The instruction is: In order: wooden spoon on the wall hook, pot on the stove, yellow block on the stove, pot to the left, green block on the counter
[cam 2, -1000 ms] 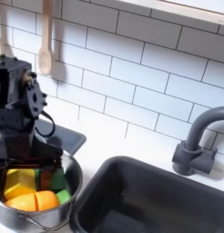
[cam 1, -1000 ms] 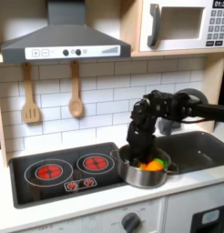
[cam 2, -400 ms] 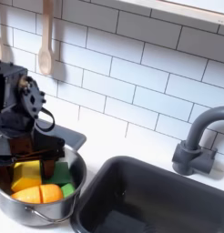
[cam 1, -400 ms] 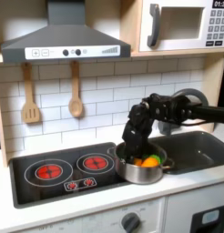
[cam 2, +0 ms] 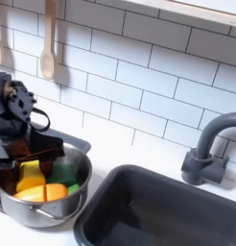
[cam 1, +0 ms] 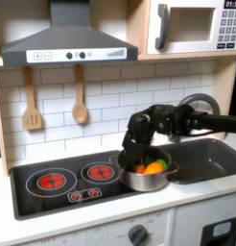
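Observation:
The steel pot [cam 1: 149, 183] stands at the right edge of the black stove [cam 1: 53, 183], half on the counter. It holds a yellow block [cam 2: 31, 177], an orange piece [cam 2: 51, 192] and a green block [cam 2: 67, 176]. My black gripper [cam 1: 128, 161] reaches down over the pot's left rim in the first exterior view and is partly open. In the second exterior view the gripper [cam 2: 16, 163] covers the left part of the pot [cam 2: 55, 211]. The wooden spoon [cam 1: 80, 102] hangs on the tiled wall above the stove.
A wooden spatula [cam 1: 32, 108] hangs left of the spoon under the range hood. The dark sink [cam 1: 211, 159] with its grey faucet [cam 2: 208, 154] lies right of the pot. White counter runs along the front edge.
The gripper and the pot have slid together to the first exterior view's left, away from the sink and onto the stove's right edge. The blocks stayed inside the pot.

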You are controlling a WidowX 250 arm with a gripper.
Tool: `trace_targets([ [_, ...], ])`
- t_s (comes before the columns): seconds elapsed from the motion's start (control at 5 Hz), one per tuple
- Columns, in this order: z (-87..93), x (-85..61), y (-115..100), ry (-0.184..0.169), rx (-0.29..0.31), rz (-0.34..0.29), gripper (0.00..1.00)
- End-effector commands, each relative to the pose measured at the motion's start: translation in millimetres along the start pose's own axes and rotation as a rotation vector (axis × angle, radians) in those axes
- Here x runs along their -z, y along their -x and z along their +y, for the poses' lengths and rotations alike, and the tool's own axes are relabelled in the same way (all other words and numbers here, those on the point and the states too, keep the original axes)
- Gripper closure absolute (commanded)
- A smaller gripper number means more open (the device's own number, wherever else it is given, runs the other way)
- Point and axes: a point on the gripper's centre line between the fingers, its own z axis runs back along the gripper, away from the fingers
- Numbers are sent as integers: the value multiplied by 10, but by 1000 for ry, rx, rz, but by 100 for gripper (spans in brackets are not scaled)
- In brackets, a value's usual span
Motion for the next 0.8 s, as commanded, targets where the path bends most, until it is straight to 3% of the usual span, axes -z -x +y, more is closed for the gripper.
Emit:
trace_targets([
  [0.0,125,-154,-35,180,-54,-109,100],
  [0.2,148,-159,-27,217,-59,-104,100],
  [0.4,109,-128,-44,163,-52,-75,100],
  [0.6,56,-195,-44,61,-42,-61,100],
])
